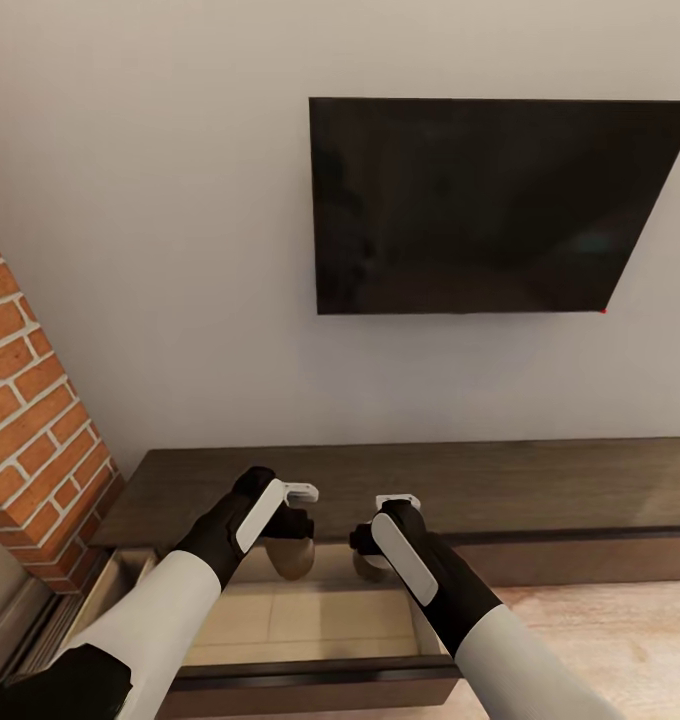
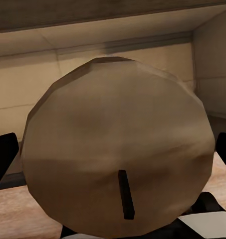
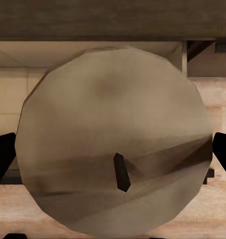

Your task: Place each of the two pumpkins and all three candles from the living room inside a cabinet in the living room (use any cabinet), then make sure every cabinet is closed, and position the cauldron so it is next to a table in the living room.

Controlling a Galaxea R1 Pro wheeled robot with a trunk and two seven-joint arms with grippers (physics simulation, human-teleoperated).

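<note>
The robot faces a pale wall with a black TV [image 1: 490,205] hung at about 1 o'clock in the head view and a red brick chimney [image 1: 30,400] at 9 o'clock. Below the TV runs the long dark brown cabinet [image 1: 540,485], spanning from about 7 o'clock to 3 o'clock. One of its drawers [image 1: 310,625] is pulled out toward the robot at 6 o'clock, showing a pale beige divided inside. Light wood plank floor [image 1: 620,630] shows at 4 o'clock.

Both arms reach forward over the open drawer. The left end effector [image 1: 290,545] hangs just left of centre with a tan candle [image 1: 292,560] between its fingers; in the left wrist view that left candle [image 2: 117,149] is seen end on, a broad beige disc with a short dark wick, and the dark fingers [image 2: 3,157] press in at both sides of it, so it is clamped in the grip. The beige drawer floor lies behind it.

The right end effector [image 1: 372,555] hangs just right of centre, near the left one but apart from it, and holds a second candle [image 1: 368,568]. In the right wrist view this right candle [image 3: 115,139] also shows end on with its wick, the fingers [image 3: 3,159] closed against its two sides, with the drawer's beige inside and the cabinet's dark front edge beyond it.
</note>
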